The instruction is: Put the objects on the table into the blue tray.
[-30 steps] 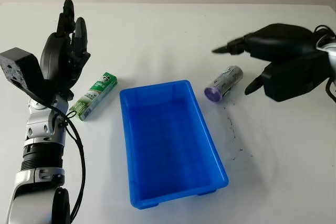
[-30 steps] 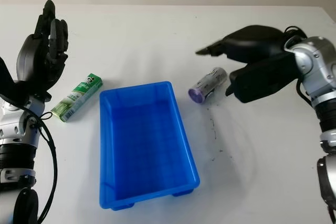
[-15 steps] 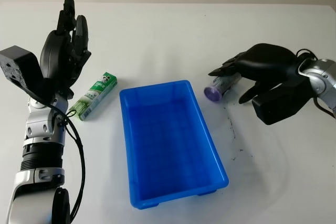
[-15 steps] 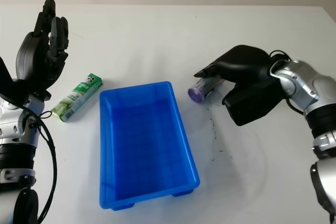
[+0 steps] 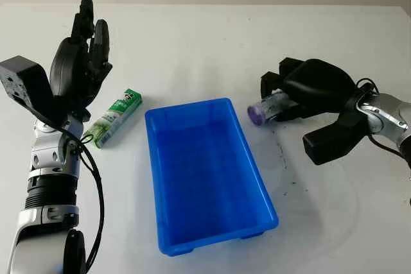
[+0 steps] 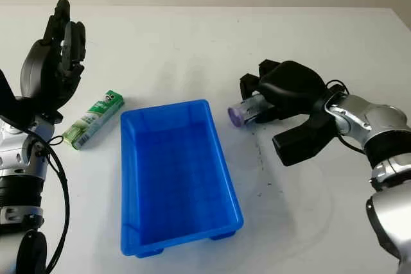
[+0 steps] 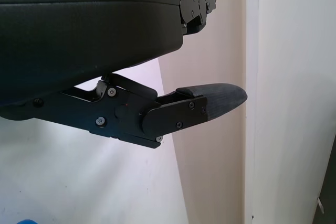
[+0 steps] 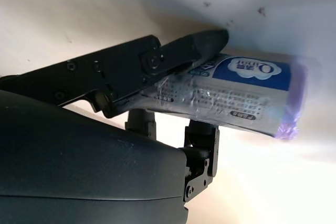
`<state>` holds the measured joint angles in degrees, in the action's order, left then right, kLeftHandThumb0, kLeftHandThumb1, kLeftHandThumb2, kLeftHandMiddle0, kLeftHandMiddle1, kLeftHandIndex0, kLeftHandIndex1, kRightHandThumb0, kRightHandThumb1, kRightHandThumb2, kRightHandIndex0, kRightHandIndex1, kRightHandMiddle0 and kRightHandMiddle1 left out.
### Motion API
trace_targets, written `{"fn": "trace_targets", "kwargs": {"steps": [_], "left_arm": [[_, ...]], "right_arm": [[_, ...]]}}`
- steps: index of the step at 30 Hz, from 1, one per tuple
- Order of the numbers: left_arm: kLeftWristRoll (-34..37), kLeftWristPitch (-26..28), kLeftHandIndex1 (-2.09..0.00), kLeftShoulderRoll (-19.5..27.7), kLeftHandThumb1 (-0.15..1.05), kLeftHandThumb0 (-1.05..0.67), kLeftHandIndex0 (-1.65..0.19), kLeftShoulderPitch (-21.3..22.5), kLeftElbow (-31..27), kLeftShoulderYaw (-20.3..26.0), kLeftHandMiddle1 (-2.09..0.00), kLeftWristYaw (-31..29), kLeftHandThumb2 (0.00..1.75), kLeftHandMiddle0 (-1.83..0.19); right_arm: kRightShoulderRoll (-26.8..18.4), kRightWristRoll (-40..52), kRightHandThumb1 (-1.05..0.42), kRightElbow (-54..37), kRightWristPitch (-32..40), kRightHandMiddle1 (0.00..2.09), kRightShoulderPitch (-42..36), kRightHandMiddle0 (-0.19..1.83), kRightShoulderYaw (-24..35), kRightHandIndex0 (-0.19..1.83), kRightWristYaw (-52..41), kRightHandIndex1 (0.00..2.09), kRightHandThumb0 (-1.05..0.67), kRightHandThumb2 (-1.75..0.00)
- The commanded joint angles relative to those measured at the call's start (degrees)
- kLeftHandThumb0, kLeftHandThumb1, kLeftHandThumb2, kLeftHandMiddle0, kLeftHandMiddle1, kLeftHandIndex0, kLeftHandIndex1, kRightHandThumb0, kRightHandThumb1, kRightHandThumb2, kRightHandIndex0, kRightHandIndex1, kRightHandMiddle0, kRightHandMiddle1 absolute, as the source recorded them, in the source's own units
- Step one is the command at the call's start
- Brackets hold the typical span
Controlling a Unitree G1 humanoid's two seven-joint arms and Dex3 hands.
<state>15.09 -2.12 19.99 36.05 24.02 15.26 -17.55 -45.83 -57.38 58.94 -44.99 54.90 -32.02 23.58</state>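
Fingers of the right hand [image 5: 302, 91] had closed, seemingly gripping, around the purple roll [image 5: 266, 107] lying beside the blue tray [image 5: 209, 178]; lifting came next. Left hand [image 5: 80, 72] hung open, raised near the green box [image 5: 115, 117].

Both arms are silver-grey jointed segments with black bands and thin black cables looping alongside; each ends in a matte black three-finger hand, the left hand [image 5: 77, 72] and right hand [image 6: 282, 91], with smooth rounded shells, small screws and hinged finger links
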Motion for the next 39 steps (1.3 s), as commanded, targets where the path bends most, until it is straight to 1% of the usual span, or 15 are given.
{"fn": "trace_targets", "kwargs": {"steps": [1,4,6,8,12,17,20,22,24,27,29,33,34,38,39], "left_arm": [[-0.07,-0.4,0.0,0.45,1.05,-0.64,0.19,0.69,0.14,0.06,0.0,-0.25,0.59,0.19],[0.11,-0.47,0.0,0.37,1.05,-0.63,0.19,0.97,0.43,0.04,0.0,-0.45,0.6,0.19],[0.02,-0.52,0.0,0.39,1.05,-0.64,0.19,1.02,0.52,-0.04,0.0,-0.47,0.59,0.19],[-0.13,-0.49,0.0,0.51,1.05,-0.64,0.19,1.06,0.54,-0.16,0.0,-0.57,0.59,0.19],[-0.3,-0.23,0.0,0.56,1.05,-0.64,0.19,1.06,0.27,-0.29,0.0,-0.38,0.6,0.19],[-0.3,-0.31,0.0,0.62,1.05,-0.64,0.19,0.94,0.02,-0.32,0.0,-0.42,0.6,0.19],[0.11,-0.2,0.0,0.44,1.05,-0.64,0.19,0.79,-0.27,-0.19,0.0,-0.62,0.6,0.19],[-0.07,-0.28,0.0,0.33,1.05,-0.64,0.19,0.73,-0.38,-0.22,0.0,-0.3,0.6,0.19],[-0.28,-0.51,0.0,0.24,1.05,-0.63,0.19,0.67,-0.37,-0.28,0.0,0.03,0.6,0.19],[-0.1,-0.42,0.0,0.09,1.05,-0.63,0.19,0.63,-0.42,-0.29,0.0,0.18,0.6,0.19],[0.0,-0.09,0.0,-0.03,1.05,-0.63,0.19,0.59,-0.55,-0.26,0.0,0.47,0.59,0.19],[-0.15,-0.43,0.0,0.01,1.05,-0.64,0.19,0.5,-0.3,-0.35,0.0,0.62,0.59,0.19],[-0.13,-0.56,0.0,0.05,1.05,-0.64,0.19,0.48,-0.16,-0.34,0.0,0.53,0.59,0.19],[-0.31,-0.58,0.0,0.01,1.05,-0.64,0.19,0.46,0.18,-0.49,0.0,0.54,0.6,0.19],[-0.37,-0.63,0.0,0.04,1.05,-0.65,0.19,0.45,0.3,-0.56,0.0,0.46,0.6,0.19]], "right_arm": [[0.24,-0.29,-1.05,0.65,-0.74,2.09,1.97,0.67,-0.32,0.86,2.89,2.09,-0.53,-0.31],[0.42,0.29,-1.05,0.95,-0.18,2.09,3.95,0.69,0.45,0.85,6.77,2.09,-0.52,-0.26],[0.29,-0.72,-1.04,0.6,0.67,2.09,5.83,0.68,0.24,0.84,10.44,2.09,-0.51,-0.15],[0.57,0.78,-1.05,0.04,2.09,2.09,7.96,0.68,1.74,0.84,11.32,2.09,-0.5,-0.1],[1.47,6.9,-1.05,-1.26,2.84,2.09,11.36,0.67,6.73,0.85,10.99,2.09,-0.49,-0.15],[2.87,13.98,-1.05,-6.22,1.1,2.09,13.7,0.89,11.68,1.03,7.93,2.09,-0.48,-0.16],[5.22,22.67,-1.05,-11.96,-0.3,2.09,11.79,0.94,14.98,1.09,-0.8,2.09,-0.49,-0.18],[6.69,28.94,-1.05,-16.18,-1.33,2.09,9.67,0.86,16.17,1.05,-8.24,2.09,-0.47,-0.18],[8.15,35.17,-1.05,-23.44,-0.39,2.09,5.75,0.76,16.37,0.98,-16.8,2.09,-0.48,-0.17],[9.15,40.26,-1.05,-30.45,1.27,2.09,1.57,0.73,16.81,0.96,-25.98,2.09,-0.5,-0.15],[9.35,44.66,-1.05,-34.41,3.1,2.09,-0.98,0.68,16.26,0.87,-34.17,2.09,-0.51,-0.13],[8.04,48.58,-1.05,-42.33,9.12,2.09,-4.44,0.46,15.12,0.58,-49.14,2.09,-0.59,-0.13],[8.01,49.52,-1.05,-43.8,10.19,2.06,-5.15,0.36,15.06,0.46,-52.17,2.04,-0.61,-0.11],[8.76,51.57,-1.05,-46.74,12.13,1.88,-6.98,0.01,16.3,0.07,-58.49,1.92,-0.62,-0.12],[8.84,51.58,-1.05,-46.97,11.98,1.86,-7.06,-0.03,16.61,0.03,-59.25,1.91,-0.62,-0.12]]}}
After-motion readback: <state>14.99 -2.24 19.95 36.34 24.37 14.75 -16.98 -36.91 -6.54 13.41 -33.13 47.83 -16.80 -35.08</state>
